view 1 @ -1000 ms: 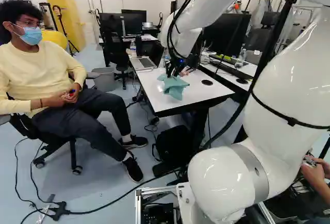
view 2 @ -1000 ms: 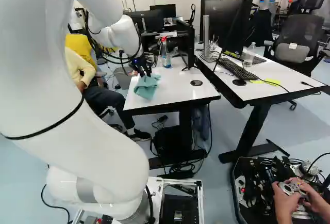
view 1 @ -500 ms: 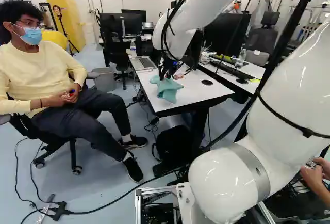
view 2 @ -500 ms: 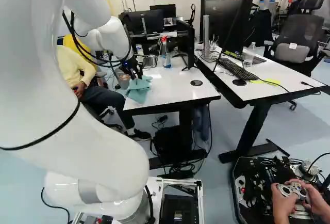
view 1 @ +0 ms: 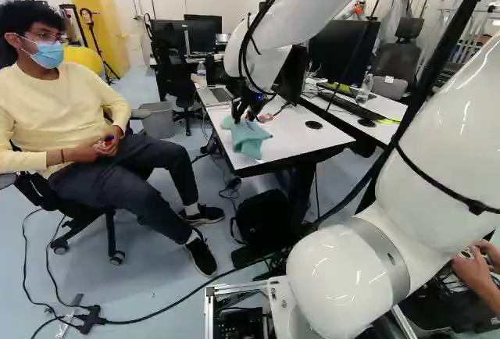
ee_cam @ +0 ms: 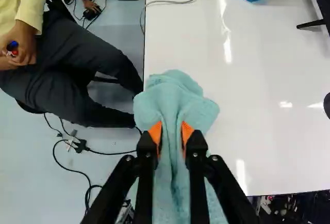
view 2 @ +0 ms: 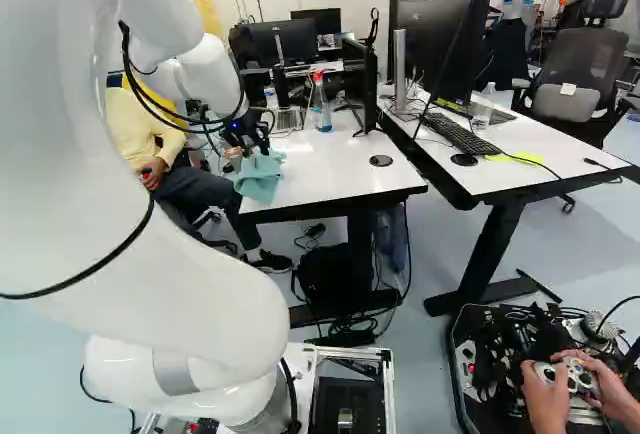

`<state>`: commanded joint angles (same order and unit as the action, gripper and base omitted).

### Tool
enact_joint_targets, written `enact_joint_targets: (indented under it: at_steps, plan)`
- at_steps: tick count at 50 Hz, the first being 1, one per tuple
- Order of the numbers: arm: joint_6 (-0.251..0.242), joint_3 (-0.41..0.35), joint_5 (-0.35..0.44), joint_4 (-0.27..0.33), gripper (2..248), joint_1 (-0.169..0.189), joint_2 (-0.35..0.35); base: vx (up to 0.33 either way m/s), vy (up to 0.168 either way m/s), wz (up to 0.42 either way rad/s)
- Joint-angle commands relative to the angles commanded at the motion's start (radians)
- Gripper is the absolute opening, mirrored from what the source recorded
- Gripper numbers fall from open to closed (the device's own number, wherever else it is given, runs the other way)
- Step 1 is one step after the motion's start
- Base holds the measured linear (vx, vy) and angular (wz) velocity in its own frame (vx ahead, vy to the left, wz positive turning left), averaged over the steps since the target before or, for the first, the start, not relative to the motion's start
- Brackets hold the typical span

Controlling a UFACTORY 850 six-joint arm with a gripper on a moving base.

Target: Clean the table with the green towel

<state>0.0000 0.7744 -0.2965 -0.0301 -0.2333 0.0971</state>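
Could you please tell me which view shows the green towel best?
The wrist view: the towel is largest there, its folds visible, gripped in the claw. Both base views show it smaller, below the claw, near the table edge.

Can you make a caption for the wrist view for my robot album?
A black gripper pinches a green towel at the edge of a white table.

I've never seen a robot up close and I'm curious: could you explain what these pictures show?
The machine is a white robot arm on a moving base. Two pictures look ahead from that base, one from its left and one from its right; the third looks along the gripper from the wrist. Its two fingers, with orange pads, pinch a green towel at the edge of a white table. Farther along that table are a laptop and a bottle with blue liquid.
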Motion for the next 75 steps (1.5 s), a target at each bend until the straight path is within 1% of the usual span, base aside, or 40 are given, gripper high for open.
enact_joint_targets:
  at_steps: [3,4,8,9,14,15,19,20,24,25,52,75]
  plan:
    - [0.0,0.0,0.0,0.0,74,0.0,0.0,0.0,0.0,0.0]
    - [0.0,0.0,0.0,0.0,109,0.0,0.0,0.0,0.0,0.0]
    - [0.0,0.0,0.0,0.0,109,0.0,0.0,0.0,0.0,0.0]
    - [0.0,0.0,0.0,0.0,144,0.0,0.0,0.0,0.0,0.0]
    - [0.0,0.0,0.0,0.0,144,0.0,0.0,0.0,0.0,0.0]
    - [0.0,0.0,0.0,0.0,180,0.0,0.0,0.0,0.0,0.0]
    - [0.0,0.0,0.0,0.0,180,0.0,0.0,0.0,0.0,0.0]
    - [0.0,0.0,0.0,0.0,216,0.0,0.0,0.0,0.0,0.0]
    - [0.0,0.0,0.0,0.0,216,0.0,0.0,0.0,0.0,0.0]
    - [0.0,0.0,0.0,0.0,247,0.0,0.0,0.0,0.0,0.0]
    - [0.0,-0.005,0.009,0.0,247,0.002,0.001,0.0,0.0,0.0]
    - [0.0,-0.042,0.072,0.002,247,0.014,0.011,0.0,0.0,0.0]
